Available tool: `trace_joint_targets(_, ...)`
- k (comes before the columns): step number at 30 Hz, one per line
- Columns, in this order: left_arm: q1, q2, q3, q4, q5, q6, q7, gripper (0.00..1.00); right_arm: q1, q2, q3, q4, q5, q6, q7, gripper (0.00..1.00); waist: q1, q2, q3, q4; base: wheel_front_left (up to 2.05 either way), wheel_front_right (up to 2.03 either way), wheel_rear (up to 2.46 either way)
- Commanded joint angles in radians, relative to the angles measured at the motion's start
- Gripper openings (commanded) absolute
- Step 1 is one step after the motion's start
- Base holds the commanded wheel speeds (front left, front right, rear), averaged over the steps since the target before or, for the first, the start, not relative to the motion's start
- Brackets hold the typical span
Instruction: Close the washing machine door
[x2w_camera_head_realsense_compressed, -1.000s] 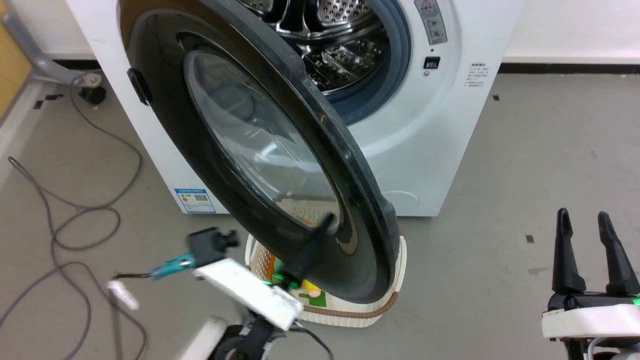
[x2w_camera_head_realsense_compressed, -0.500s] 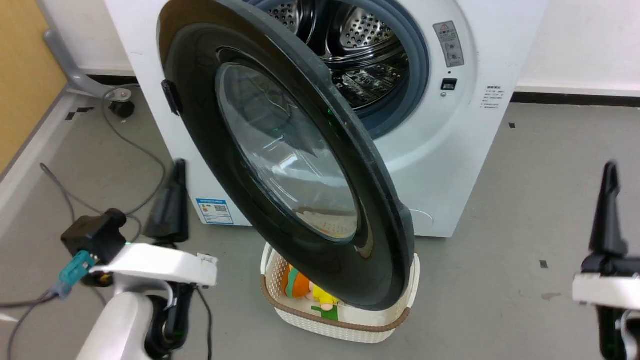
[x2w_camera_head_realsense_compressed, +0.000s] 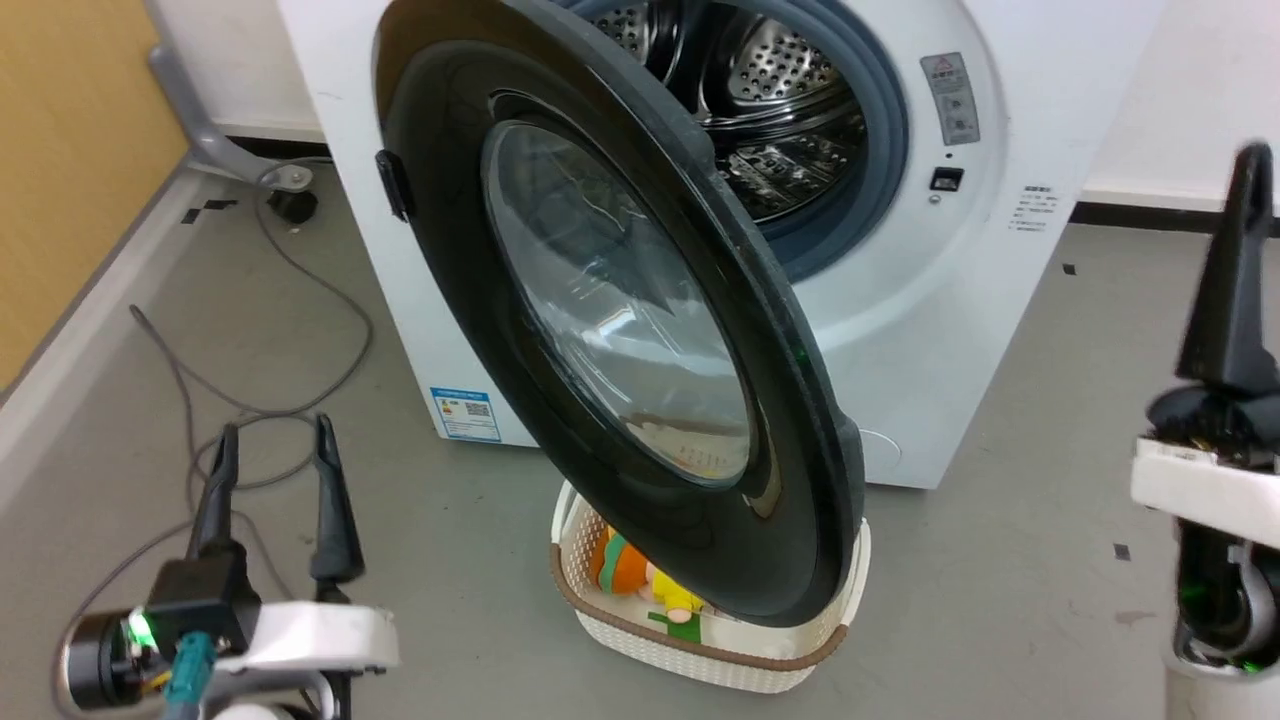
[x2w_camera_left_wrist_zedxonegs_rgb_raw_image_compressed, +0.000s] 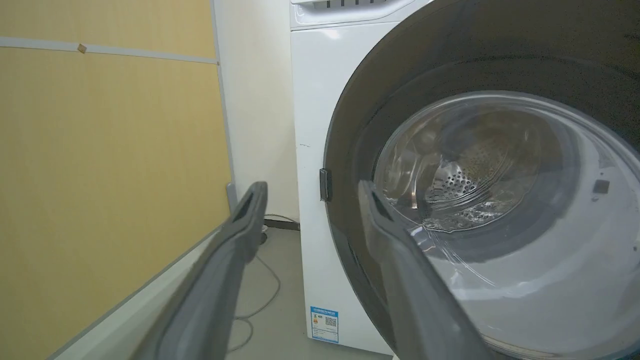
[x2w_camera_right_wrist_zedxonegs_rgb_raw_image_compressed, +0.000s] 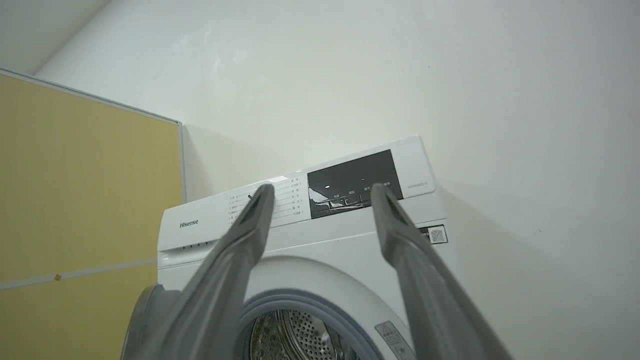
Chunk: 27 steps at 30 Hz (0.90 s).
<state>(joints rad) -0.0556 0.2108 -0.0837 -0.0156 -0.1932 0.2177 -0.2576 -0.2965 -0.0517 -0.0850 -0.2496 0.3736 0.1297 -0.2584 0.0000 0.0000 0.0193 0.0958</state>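
Observation:
The washing machine door, a glossy black disc with a clear domed glass, stands wide open in front of the white washing machine. Behind it show the steel drum and the grey-blue gasket. My left gripper is open at the lower left, well apart from the door and holding nothing. In the left wrist view, the left gripper points at the door's side tab. My right gripper is raised at the right edge. In the right wrist view, the right gripper is open before the control panel.
A cream perforated basket with toys sits on the floor under the door's lower edge. Grey cables loop over the floor at the left. A yellow panel wall and a grey castor leg stand left of the machine.
The camera has shifted. My left gripper has drawn back from the door's lower face to the lower left. My right gripper has risen high at the right. The door stands as open as before.

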Motion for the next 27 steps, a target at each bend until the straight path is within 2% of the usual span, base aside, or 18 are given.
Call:
trace_joint_targets(1, 0.021, -0.006, 0.003, -0.006, 0.006, -0.009, -0.004, 1.00, -0.024, 0.001, 0.020, -0.017, 0.021, 0.001, -0.003, 1.00, 0.0000, 0.0000, -0.001, 0.004, 0.00, 0.00, 0.00)
trace_joint_targets(4, 0.049, -0.020, 0.018, -0.019, 0.020, -0.028, -0.004, 1.00, -0.053, 0.001, 0.099, -0.060, 0.063, 0.001, -0.003, 1.00, 0.0000, 0.0000, 0.000, 0.014, 0.00, 0.00, 0.00)
trace_joint_targets(5, 0.056, -0.023, 0.022, -0.022, 0.028, -0.033, -0.004, 1.00, -0.062, 0.001, 0.132, -0.075, 0.073, 0.001, -0.003, 0.93, 0.0000, 0.0000, 0.001, 0.017, 0.00, 0.00, 0.00)
trace_joint_targets(6, 0.064, -0.030, 0.027, -0.022, 0.031, -0.037, -0.004, 1.00, -0.068, 0.001, 0.166, -0.087, 0.086, 0.001, -0.003, 0.43, 0.0000, 0.0000, 0.001, 0.019, 0.00, 0.00, 0.00)
trace_joint_targets(7, 0.067, -0.038, 0.036, -0.027, 0.034, -0.038, -0.004, 1.00, -0.073, -0.002, 0.203, -0.097, 0.100, 0.001, -0.003, 0.12, 0.0000, 0.0000, 0.002, 0.022, 0.00, 0.00, 0.00)
trace_joint_targets(8, 0.071, -0.045, 0.044, -0.032, 0.039, -0.041, -0.004, 1.00, -0.076, -0.011, 0.241, -0.105, 0.114, 0.001, -0.003, 0.00, 0.0000, 0.0000, 0.003, 0.025, 0.00, 0.00, 0.00)
trace_joint_targets(15, 0.088, -0.084, 0.070, -0.030, 0.071, -0.072, -0.004, 1.00, -0.085, -0.153, 0.546, -0.071, 0.228, 0.001, -0.003, 0.00, 0.0000, 0.0000, 0.005, 0.034, 0.00, 0.00, 0.00)
trace_joint_targets(21, 0.087, -0.107, 0.089, -0.017, 0.089, -0.095, -0.004, 1.00, -0.099, -0.300, 0.787, 0.047, 0.151, 0.001, -0.003, 0.00, 0.0000, 0.0000, 0.009, 0.031, 0.00, 0.00, 0.00)
trace_joint_targets(24, 0.088, -0.117, 0.097, -0.014, 0.095, -0.103, -0.004, 1.00, -0.086, -0.332, 0.878, 0.115, 0.132, 0.001, -0.003, 0.00, 0.0000, 0.0000, 0.011, 0.028, 0.00, 0.00, 0.00)
trace_joint_targets(27, 0.088, -0.125, 0.105, -0.013, 0.101, -0.109, -0.004, 1.00, -0.065, -0.345, 0.927, 0.172, 0.135, 0.001, -0.003, 0.00, 0.0000, 0.0000, 0.016, 0.022, 0.00, 0.00, 0.00)
